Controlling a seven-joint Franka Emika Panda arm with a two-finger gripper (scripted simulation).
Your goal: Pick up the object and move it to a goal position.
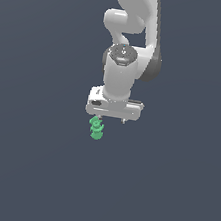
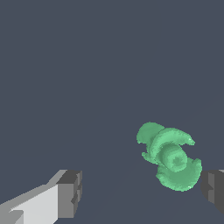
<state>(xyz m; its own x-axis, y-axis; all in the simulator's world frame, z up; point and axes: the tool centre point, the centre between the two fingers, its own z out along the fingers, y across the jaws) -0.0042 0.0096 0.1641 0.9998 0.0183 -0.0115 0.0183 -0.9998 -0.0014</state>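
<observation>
- A glossy white and grey jointed robot arm [image 1: 130, 29] is seen in the upper centre of the exterior view, reaching down from the top edge against a plain dark slate-blue matte background [image 1: 22, 169].
- The arm's white box-shaped gripper [image 1: 110, 118] is found just above the middle of the exterior view, with its broad pale body set crosswise.
- A small bright green, lumpy, knobbly object of plain matte colour [image 1: 96, 128] is shown directly under the gripper body in the exterior view, towards the exterior view's left end of that body and a little below the frame's centre.
- The object is seen to be narrower than the gripper body above it.
- In the wrist picture the same green object [image 2: 169, 156] is placed in the lower right part of the frame, its ridged lobes wrapped around a stubby central knob.
- Two fingers with dark grey pads are shown at the lower corners of the wrist picture: one white finger [image 2: 52, 199] at the lower left and one [image 2: 214, 190] at the lower right edge.
- The jaws are spread wide apart and nothing is grasped between them.
- The object lies between the two fingers, close beside the lower-right pad and well apart from the lower-left one; whether that pad is touched cannot be told.
</observation>
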